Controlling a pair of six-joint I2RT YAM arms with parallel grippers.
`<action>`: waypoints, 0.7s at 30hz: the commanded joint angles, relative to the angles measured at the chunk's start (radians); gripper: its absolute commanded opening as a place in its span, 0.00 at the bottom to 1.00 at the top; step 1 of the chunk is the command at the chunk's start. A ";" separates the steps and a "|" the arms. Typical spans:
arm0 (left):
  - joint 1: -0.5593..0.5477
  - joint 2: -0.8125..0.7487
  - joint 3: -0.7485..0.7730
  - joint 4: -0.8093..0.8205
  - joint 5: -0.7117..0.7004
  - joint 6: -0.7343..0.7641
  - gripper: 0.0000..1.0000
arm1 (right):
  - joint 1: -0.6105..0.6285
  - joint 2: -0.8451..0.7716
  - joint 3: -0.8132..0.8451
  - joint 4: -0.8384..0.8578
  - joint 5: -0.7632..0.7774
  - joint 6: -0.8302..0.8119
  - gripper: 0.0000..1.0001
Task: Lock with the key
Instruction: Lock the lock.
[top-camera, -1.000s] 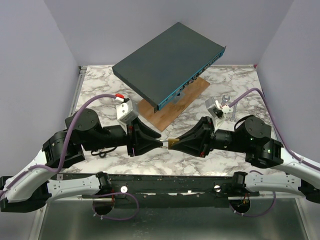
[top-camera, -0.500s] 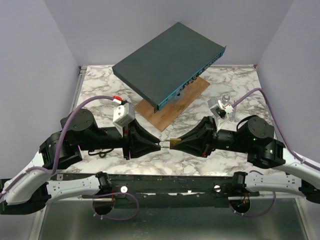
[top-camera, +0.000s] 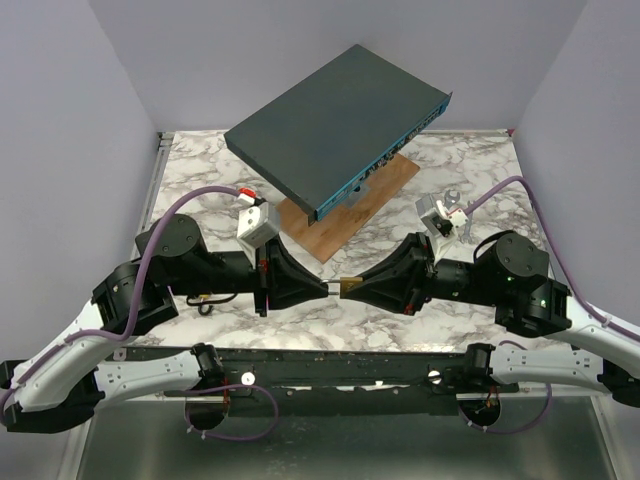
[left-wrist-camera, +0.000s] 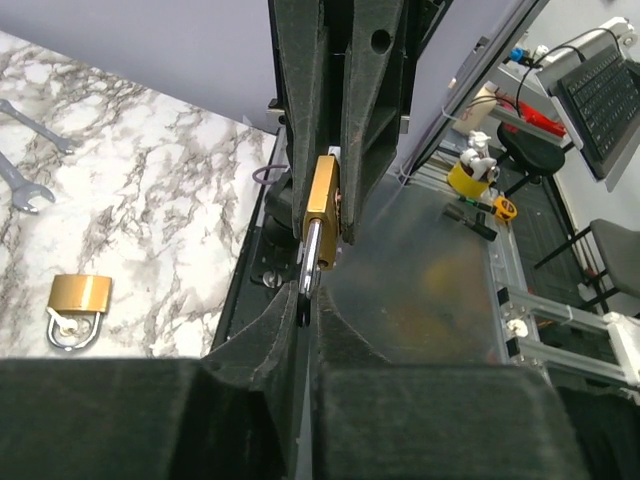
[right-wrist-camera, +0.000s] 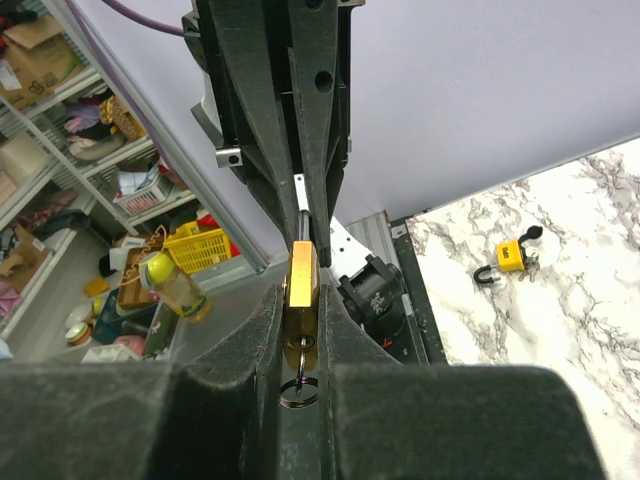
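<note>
A brass padlock hangs in the air between my two grippers, above the table's front edge. My right gripper is shut on the padlock body. A key with a small ring sits in its keyhole, between my right fingers. My left gripper is shut on the silver shackle, which runs from the brass body into my left fingertips. The two grippers point tip to tip.
A dark flat box lies tilted on a wooden board at the back. A second brass padlock and two wrenches lie on the marble. A yellow padlock lies on the marble too.
My left arm has shifted slightly, first toward the left and then back right, with its wrist turning a little. My right gripper has stayed on the padlock, and my left gripper, open around the shackle a moment ago, has closed on it.
</note>
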 joint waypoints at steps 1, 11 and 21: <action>0.017 -0.010 -0.016 0.043 0.058 -0.021 0.00 | 0.009 -0.013 0.021 -0.003 0.001 -0.009 0.01; 0.020 0.002 -0.049 0.152 0.131 -0.077 0.00 | 0.008 0.037 0.022 0.027 -0.052 0.001 0.01; 0.020 0.031 -0.071 0.221 0.101 -0.119 0.00 | 0.008 0.095 0.009 0.106 -0.105 0.031 0.01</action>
